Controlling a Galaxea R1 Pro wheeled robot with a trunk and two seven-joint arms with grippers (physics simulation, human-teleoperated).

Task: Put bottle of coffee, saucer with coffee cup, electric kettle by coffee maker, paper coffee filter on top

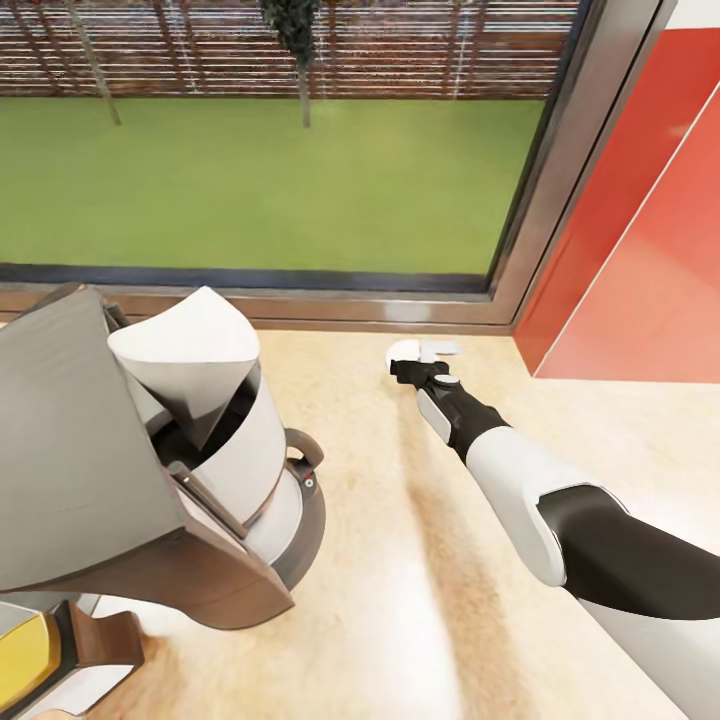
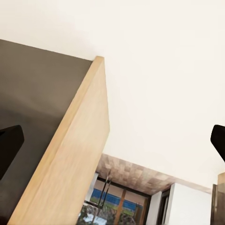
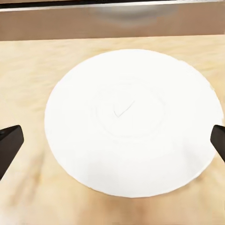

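Note:
The grey coffee maker (image 1: 90,470) stands at the left of the kitchen countertop (image 1: 400,580), with the white paper coffee filter (image 1: 185,350) sitting in its top. The saucer (image 3: 131,122) lies flat on the counter by the window frame. My right gripper (image 3: 113,140) hangs open just above it, one fingertip off each side of the saucer (image 1: 403,350). In the head view the right gripper (image 1: 425,365) reaches far forward. My left gripper (image 2: 113,143) is open and empty. A yellow-lidded thing (image 1: 25,660), cut off at the corner, looks like the bottle of coffee. The coffee cup, electric kettle and kitchen shelf are out of view.
A large window (image 1: 260,160) with a metal frame runs along the back of the counter. A red wall (image 1: 640,250) closes the right end. The left wrist view looks up past a wooden panel (image 2: 70,164) at a white ceiling.

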